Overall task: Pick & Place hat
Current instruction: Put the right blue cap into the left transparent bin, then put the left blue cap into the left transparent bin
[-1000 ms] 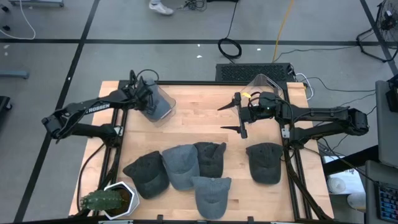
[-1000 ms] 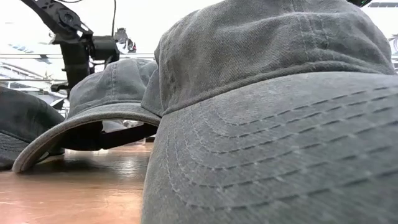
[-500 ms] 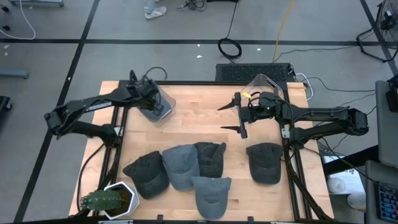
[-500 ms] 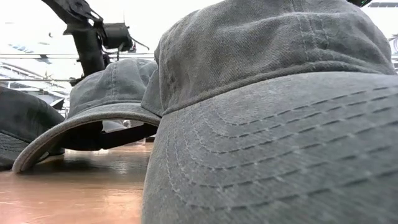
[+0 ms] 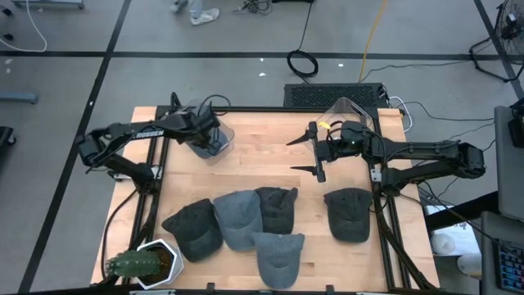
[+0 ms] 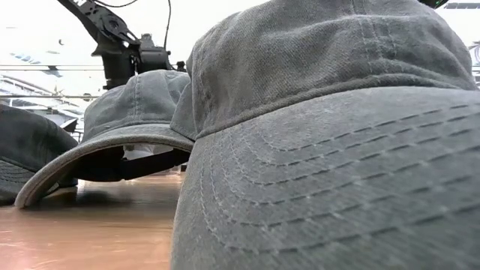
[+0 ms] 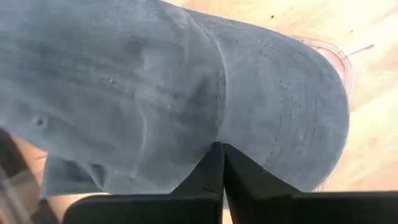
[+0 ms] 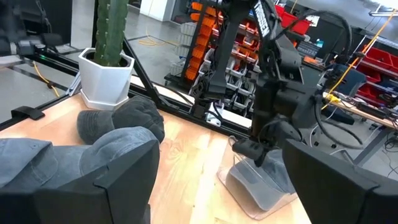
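My left gripper is over the table's far left part and is shut on a grey-blue hat; the left wrist view shows the hat's crown and brim. My right gripper is open and empty above the far middle of the table; its fingers show wide apart in its own view. Several grey hats lie in a cluster at the near middle, crowns up. One more hat lies at the near right. My left gripper pinches the hat between its two fingers where the crown meets the brim. The fingers come from above, pointing down. The hat hangs below them, its lower edge at the table; whether it rests there I cannot tell.
A white pot with a cactus stands at the near left corner. A clear curved thing stands at the far edge behind my right arm. In the low view a hat fills the foreground. Bare wood shows between the grippers.
My left gripper has gone a little toward the table's right edge, still shut on the hat, and the arm behind it has swung the same way. The hat has gone with it. My right arm has kept still.
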Action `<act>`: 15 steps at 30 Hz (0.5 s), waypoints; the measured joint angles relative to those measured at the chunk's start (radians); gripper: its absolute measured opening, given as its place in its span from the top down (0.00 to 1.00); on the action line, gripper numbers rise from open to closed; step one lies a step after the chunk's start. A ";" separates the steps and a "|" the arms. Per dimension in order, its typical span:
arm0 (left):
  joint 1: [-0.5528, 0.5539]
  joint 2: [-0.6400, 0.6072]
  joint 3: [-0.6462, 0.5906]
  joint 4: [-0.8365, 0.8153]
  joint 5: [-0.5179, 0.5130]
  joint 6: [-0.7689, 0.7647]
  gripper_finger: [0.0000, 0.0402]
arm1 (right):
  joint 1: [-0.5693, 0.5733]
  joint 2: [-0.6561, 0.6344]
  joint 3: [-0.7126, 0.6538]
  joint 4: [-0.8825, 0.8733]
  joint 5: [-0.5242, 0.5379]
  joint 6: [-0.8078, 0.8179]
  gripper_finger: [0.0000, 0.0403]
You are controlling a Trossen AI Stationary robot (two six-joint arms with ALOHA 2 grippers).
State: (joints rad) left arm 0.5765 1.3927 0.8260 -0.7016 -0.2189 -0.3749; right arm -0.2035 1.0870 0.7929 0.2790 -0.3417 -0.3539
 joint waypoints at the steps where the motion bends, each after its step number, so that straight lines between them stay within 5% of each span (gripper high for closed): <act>1: -0.008 -0.022 0.012 -0.008 -0.002 0.004 0.99 | 0.000 0.000 0.000 0.000 0.000 0.001 0.18; 10: -0.103 -0.282 0.063 0.055 0.022 0.225 0.98 | 0.000 0.000 0.000 0.000 0.000 0.002 0.18; 15: -0.185 -0.411 0.026 0.118 0.233 0.225 0.97 | 0.000 0.000 0.000 -0.006 0.000 0.031 0.18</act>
State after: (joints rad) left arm 0.3916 0.9813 0.8517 -0.5839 0.0141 -0.1497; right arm -0.2035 1.0870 0.7929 0.2726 -0.3420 -0.3230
